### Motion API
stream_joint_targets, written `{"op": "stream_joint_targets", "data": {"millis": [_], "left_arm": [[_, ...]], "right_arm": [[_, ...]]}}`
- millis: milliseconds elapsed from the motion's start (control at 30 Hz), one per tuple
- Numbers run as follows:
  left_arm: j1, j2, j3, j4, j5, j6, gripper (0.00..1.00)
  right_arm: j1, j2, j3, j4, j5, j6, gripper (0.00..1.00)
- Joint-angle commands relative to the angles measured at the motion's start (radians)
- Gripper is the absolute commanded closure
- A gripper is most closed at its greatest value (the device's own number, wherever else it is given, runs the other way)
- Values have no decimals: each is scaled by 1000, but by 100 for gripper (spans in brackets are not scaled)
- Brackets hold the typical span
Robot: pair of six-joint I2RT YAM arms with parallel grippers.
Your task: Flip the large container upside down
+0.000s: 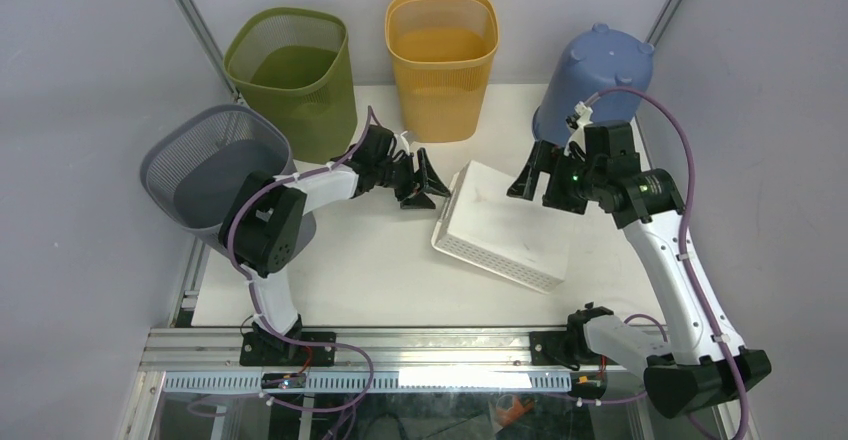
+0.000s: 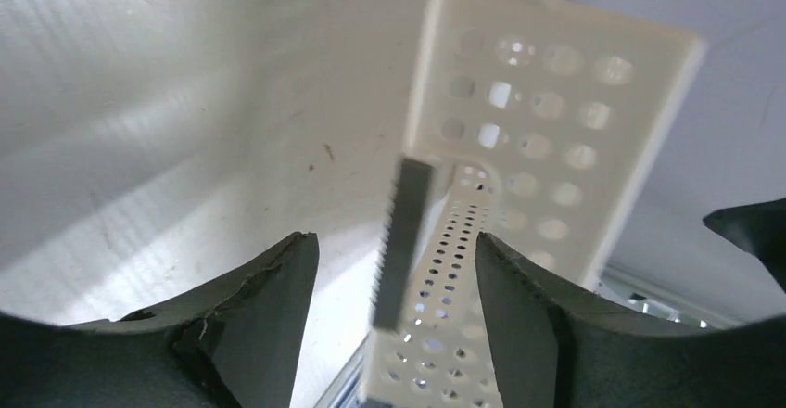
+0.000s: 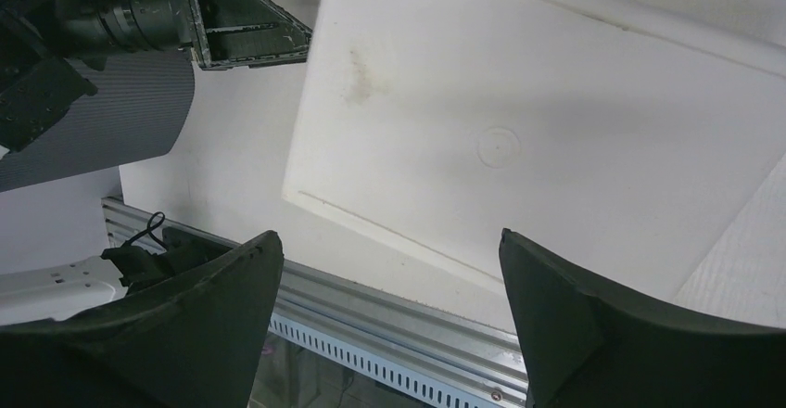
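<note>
Container (image 1: 505,225), white, lay base-up on table (image 1: 350,270). L hand (image 1: 433,181) part-open at its rim, R hand (image 1: 536,182) wide, empty. Best exit: straight back, no nudging.

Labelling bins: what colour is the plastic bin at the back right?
Blue plastic bin; top external view.
</note>
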Motion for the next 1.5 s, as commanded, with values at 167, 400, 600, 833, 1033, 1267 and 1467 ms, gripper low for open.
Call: {"op": "stream_joint_targets", "data": {"millis": [167, 400, 600, 833, 1033, 1267, 1467], "left_arm": [[-21, -58, 170, -313, -236, 266, 21], [-48, -151, 264, -504, -447, 379, 18], [-29, -274, 300, -608, -590, 369, 14], [88, -404, 317, -708, -622, 384, 11], [97, -452, 319, -718, -650, 358, 11], [97, -458, 298, -715, -659, 358, 11], [96, -469, 266, -700, -638, 359, 11]], "right_arm": [[-2, 36, -22, 46, -30, -36, 12], [117, 77, -31, 89, 19, 17, 12], [436, 230, -40, 198, 86, 127, 7], [617, 433, 6, 361, 132, 160, 4], [633, 578, 55, 505, 211, 218, 4], [668, 741, 174, 347, 481, 409, 3], [652, 636, 30, 189, 671, 519, 1]]}}
